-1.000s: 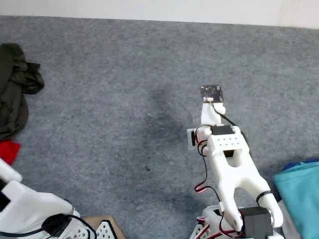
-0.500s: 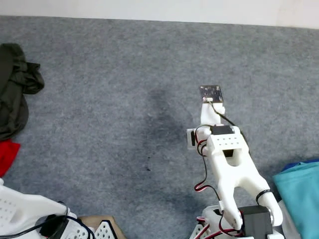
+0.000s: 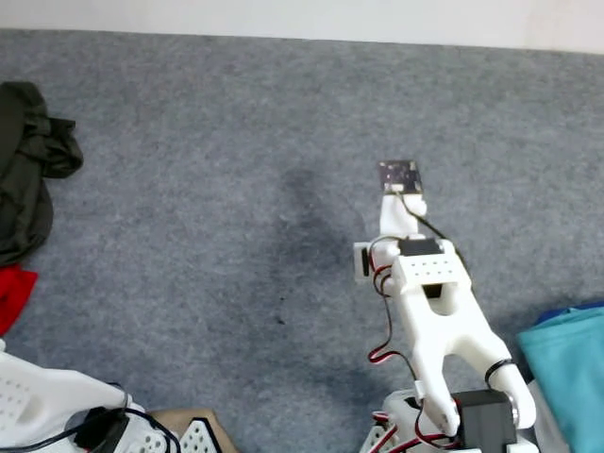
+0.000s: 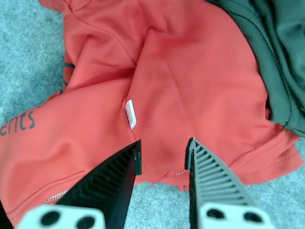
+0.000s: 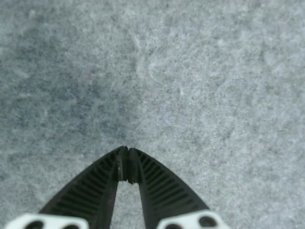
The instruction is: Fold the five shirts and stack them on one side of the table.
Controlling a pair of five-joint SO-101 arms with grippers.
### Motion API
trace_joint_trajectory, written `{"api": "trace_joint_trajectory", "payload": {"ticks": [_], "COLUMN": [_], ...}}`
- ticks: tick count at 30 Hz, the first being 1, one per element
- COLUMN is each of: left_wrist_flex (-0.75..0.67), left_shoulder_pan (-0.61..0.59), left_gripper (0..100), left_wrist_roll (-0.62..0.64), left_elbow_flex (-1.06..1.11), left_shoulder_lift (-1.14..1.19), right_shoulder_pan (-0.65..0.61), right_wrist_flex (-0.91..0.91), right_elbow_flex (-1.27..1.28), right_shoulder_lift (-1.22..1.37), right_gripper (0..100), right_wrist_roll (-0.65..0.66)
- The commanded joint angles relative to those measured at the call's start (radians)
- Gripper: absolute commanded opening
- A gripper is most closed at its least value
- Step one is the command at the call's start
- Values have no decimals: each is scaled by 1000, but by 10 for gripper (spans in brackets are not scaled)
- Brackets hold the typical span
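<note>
The left jaws are being held open above the red shirt (image 4: 190, 95) (right jaws closed, empty); the adjoining dark shirt (image 4: 281, 43) is risking being dragged along.

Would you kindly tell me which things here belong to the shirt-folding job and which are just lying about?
Job: red shirt at the open left tool; dark green shirt beside it; teal shirt at the right edge of the table; right tool, shut over bare table.
Lying about: brown board at the high view's bottom edge.
</note>
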Motion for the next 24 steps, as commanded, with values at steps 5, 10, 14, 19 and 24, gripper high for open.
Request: {"api": "trace_joint_trajectory", "payload": {"ticks": [5, 10, 14, 19, 24], "left_wrist_flex": [-18, -127, -235, -296, -322], "left_shoulder_pan": [-5, -5, -5, -5, -1], "left_gripper": [171, 171, 171, 171, 134], "left_wrist_roll": [-14, -12, -11, -9, -8], "left_elbow_flex": [31, 177, 274, 335, 375], "left_shoulder_lift": [-8, -8, -8, -8, -8], "right_shoulder_pan": [-5, -5, -7, -5, -5], "right_wrist_flex": [-19, -35, -62, -62, -61], "right_elbow_flex": [-5, -5, 8, -18, -30], "right_shoulder_lift": [-4, -2, 27, 99, 125], "right_gripper": [9, 9, 9, 9, 9], "right_wrist_roll": [14, 14, 52, 63, 63]}}
